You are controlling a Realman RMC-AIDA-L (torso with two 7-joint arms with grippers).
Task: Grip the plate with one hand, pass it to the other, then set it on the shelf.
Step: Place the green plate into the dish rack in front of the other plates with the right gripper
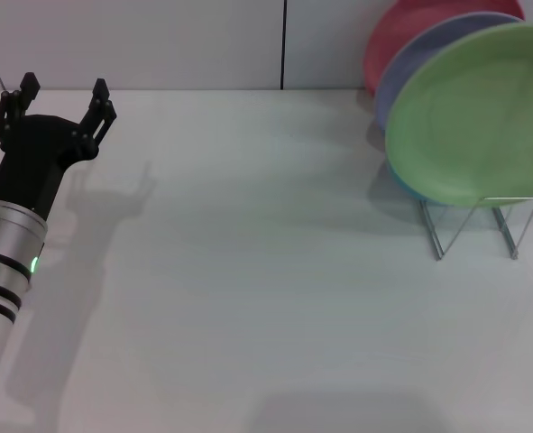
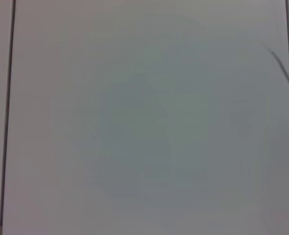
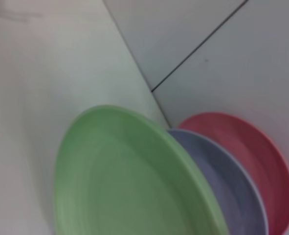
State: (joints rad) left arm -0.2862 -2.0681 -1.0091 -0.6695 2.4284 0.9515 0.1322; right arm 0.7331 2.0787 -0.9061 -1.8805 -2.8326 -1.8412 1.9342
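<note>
We see the plate (image 1: 478,113), a round light-green disc of matte plastic with a shallow raised rim, on edge at the far right of the white table (image 1: 248,271). It is tilted, at the shelf (image 1: 473,225), a thin silver wire rack whose bent legs splay out below the plate onto the tabletop. The plate is the frontmost of the dishes there. Behind it, overlapping, stands a lavender plate (image 1: 410,63) of the same round shape, and behind that a pinkish-red plate (image 1: 401,32). A sliver of a light-blue plate (image 1: 406,191) peeks out under the green one's lower edge. From the right wrist camera we look along the same stack: the green plate (image 3: 124,181) shows faint concentric rings on its smooth face, with the lavender plate (image 3: 227,171) and the red plate (image 3: 252,147) fanned out behind it, against a pale wall with a dark seam.

The left gripper (image 1: 60,95) is well apart from the plate, at the far left of the table. It is black and pronged, mounted on a silver-and-white cylindrical arm with black bands and a small green light. Its prongs are spread wide and grasp nothing. Its wrist camera shows only a flat, pale panelled surface with thin dark seams.

We cannot see enough of the right gripper in any view, so we cannot tell its state or whether it holds the plate.
</note>
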